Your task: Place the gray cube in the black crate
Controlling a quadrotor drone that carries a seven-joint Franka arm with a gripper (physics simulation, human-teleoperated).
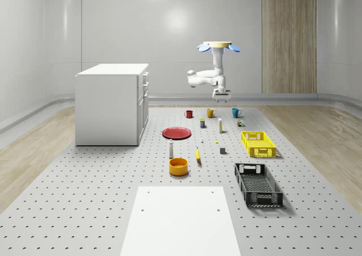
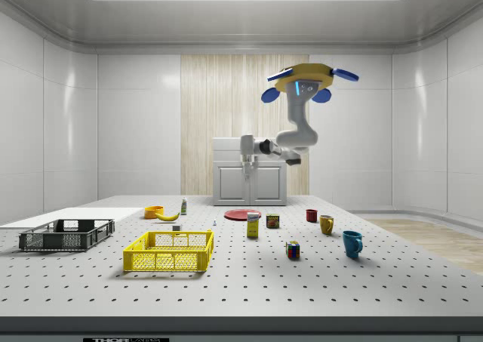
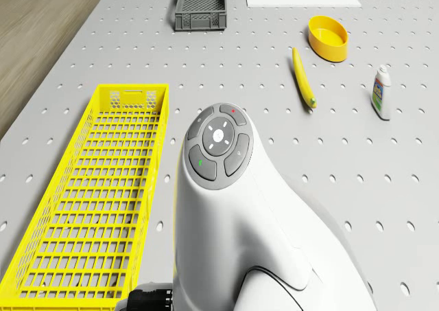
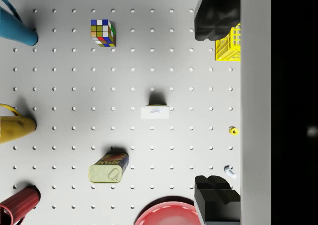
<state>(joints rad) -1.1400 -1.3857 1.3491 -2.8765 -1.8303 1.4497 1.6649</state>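
Hovering high over the far end of the pegboard table (image 1: 85, 211), drone (image 1: 218, 46) above the mugs. Gripper (image 4: 217, 106) empty, jaws spread wide. Below: SPAM can (image 4: 109, 168), white box (image 4: 154, 112) with unreadable print. Gray cube (image 1: 223, 151) beside yellow crate (image 1: 258, 143), black crate (image 1: 258, 184) nearer.

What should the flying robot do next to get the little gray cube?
Probably fly toward the gray cube and lower the tool over it. The drone hovers high above the row of mugs, with its open tool holding nothing. The cube sits on the table between the banana and the yellow crate, and the black crate lies beyond that.
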